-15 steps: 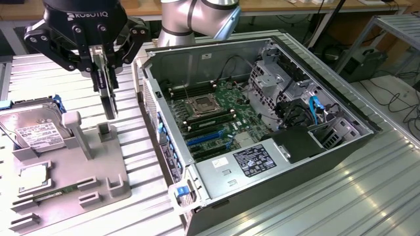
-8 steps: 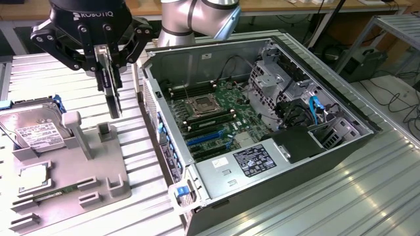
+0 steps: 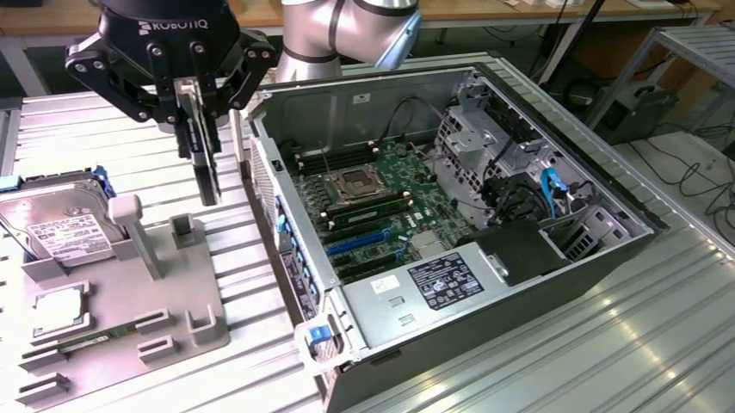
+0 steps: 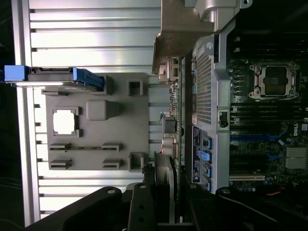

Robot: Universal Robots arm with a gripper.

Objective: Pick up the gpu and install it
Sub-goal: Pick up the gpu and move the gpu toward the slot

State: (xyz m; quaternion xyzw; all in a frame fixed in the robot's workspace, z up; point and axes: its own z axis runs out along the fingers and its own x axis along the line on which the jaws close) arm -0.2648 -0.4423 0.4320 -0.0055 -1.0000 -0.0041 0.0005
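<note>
A: Where is the graphics card (image 3: 208, 176)?
B: Hanging with its long axis horizontal from the gripper (image 3: 198, 116), whose fingers are partly closed on its upper edge. It is clear above the grey tray (image 3: 172, 284), beside the computer case (image 3: 597, 258).
A: And the wrist view?
B: Card edge-on between tray and case wall, blue slots (image 4: 250, 137) lying beyond that wall.

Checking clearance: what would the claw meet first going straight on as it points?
Probably the ribbed metal table, between the grey fixture tray and the open computer case; the green graphics card in the claw would touch first. Depth unclear.
</note>
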